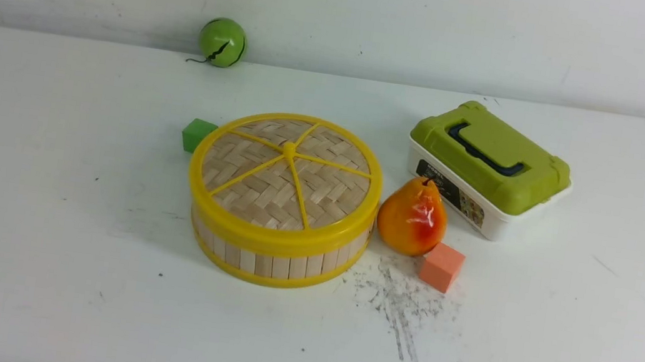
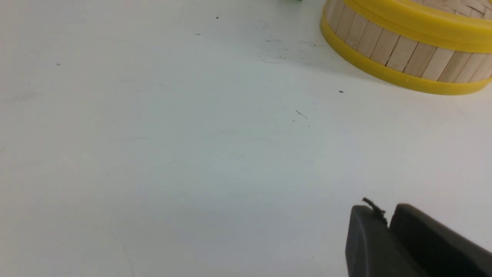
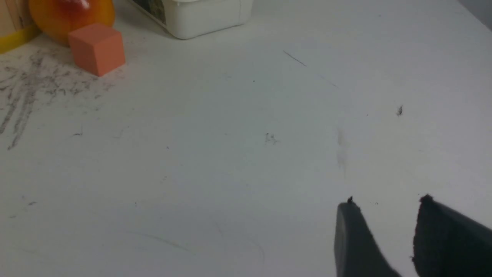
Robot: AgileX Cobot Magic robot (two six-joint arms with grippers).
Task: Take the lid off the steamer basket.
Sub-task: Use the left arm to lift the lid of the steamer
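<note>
The lid (image 1: 285,177), a woven bamboo disc with a yellow rim, spokes and centre knob, sits closed on the steamer basket (image 1: 277,258) in the middle of the table. The basket's slat wall also shows in the left wrist view (image 2: 403,54). Neither arm shows in the front view. My left gripper (image 2: 386,211) is shut and empty over bare table, well short of the basket. My right gripper (image 3: 386,202) is open and empty over bare table, far from the basket's yellow corner (image 3: 13,38).
An orange-yellow pear (image 1: 413,217) touches the basket's right side, with an orange cube (image 1: 442,266) in front of it. A white box with an olive-green lid (image 1: 488,166) stands right of them. A green cube (image 1: 197,134) lies behind the basket's left. A green ball (image 1: 222,42) sits by the back wall.
</note>
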